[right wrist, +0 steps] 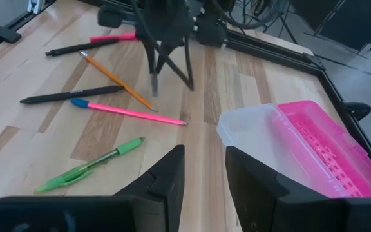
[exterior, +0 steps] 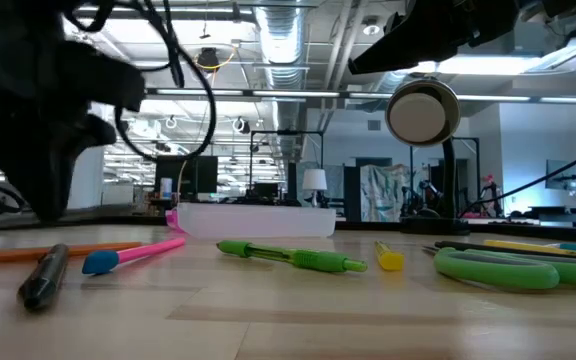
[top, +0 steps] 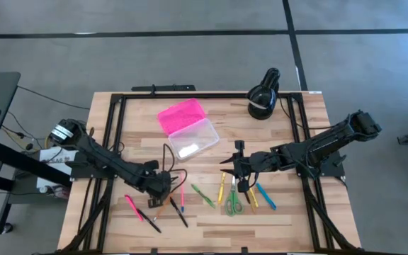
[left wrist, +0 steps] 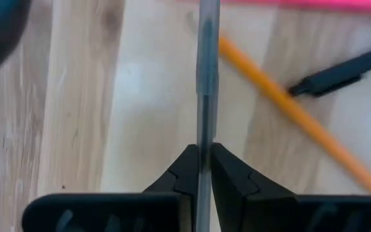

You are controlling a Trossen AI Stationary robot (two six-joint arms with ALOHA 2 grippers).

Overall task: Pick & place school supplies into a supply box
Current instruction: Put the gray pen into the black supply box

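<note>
My left gripper [top: 163, 185] [left wrist: 203, 161] is shut on a thin grey pen [left wrist: 206, 71]. It stands over the pens near the table's near-left. In the right wrist view the left gripper [right wrist: 169, 61] points down with the grey pen [right wrist: 154, 82] below it. My right gripper [right wrist: 205, 171] [top: 234, 166] is open and empty above the yellow pen [top: 222, 188] and green scissors [top: 234, 203]. The supply box [top: 195, 138] rests open on the table, its pink lid [top: 181, 115] folded back. Other pens lie flat: pink [top: 133, 207], black [top: 179, 212], green [top: 204, 196], blue [top: 265, 196]. My left gripper pinches the grey pen's barrel [left wrist: 203, 138] between its two fingers [left wrist: 227, 171]. The fingers come from above, pointing down. The pen runs on past the fingertips and hangs below them. In the right wrist view its lower end [right wrist: 154, 91] looks clear of the table.
An orange pencil [left wrist: 288, 109] and a black pen [left wrist: 346, 67] lie on the wood just under the left gripper. A black round lamp-like object [top: 263, 95] stands at the far right. A black frame [top: 119, 113] borders the table. Bare wood lies along the near edge.
</note>
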